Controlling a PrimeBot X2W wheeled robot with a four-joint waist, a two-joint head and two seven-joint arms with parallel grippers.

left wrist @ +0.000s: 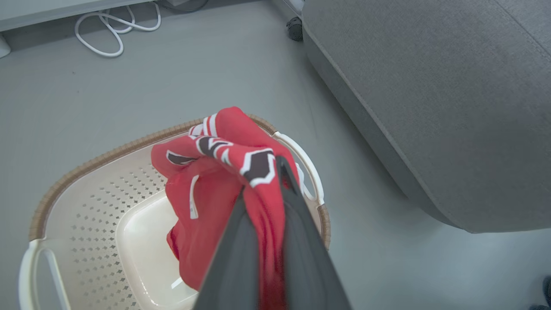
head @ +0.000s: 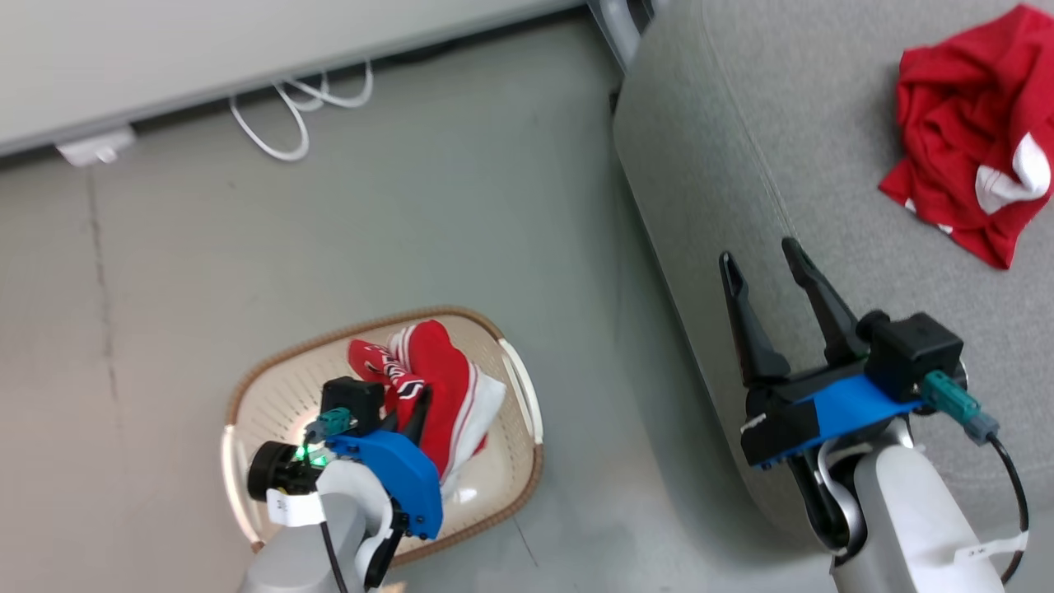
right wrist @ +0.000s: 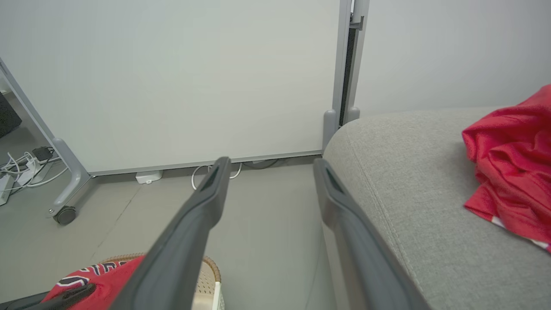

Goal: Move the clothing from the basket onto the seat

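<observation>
So, at the left of the scene the basket (head: 262, 372) stands on the grey floor (head: 494, 206). The left gripper (head: 414, 405) reaches down into it, its two dark fingers pinched tight on a bunched fold of the lettered red garment (left wrist: 202, 202). The cloth rises above the basket's brown rim on the side nearest the sofa, while its lower folds hang down inside, so it is not out yet.

To the right, across a strip of bare floor, is the seat (head: 725, 165), a light-grey sofa. The right gripper (head: 757, 254) hovers over its near left edge, jaws spread wide and holding nothing. Far right on the seat lies the other red garment (head: 963, 123), crumpled and well apart from both grippers.

By my reckoning the task is about half done. One piece is delivered. The other is gripped but has yet to be lifted clear, carried right across the gap and let go on the seat.
</observation>
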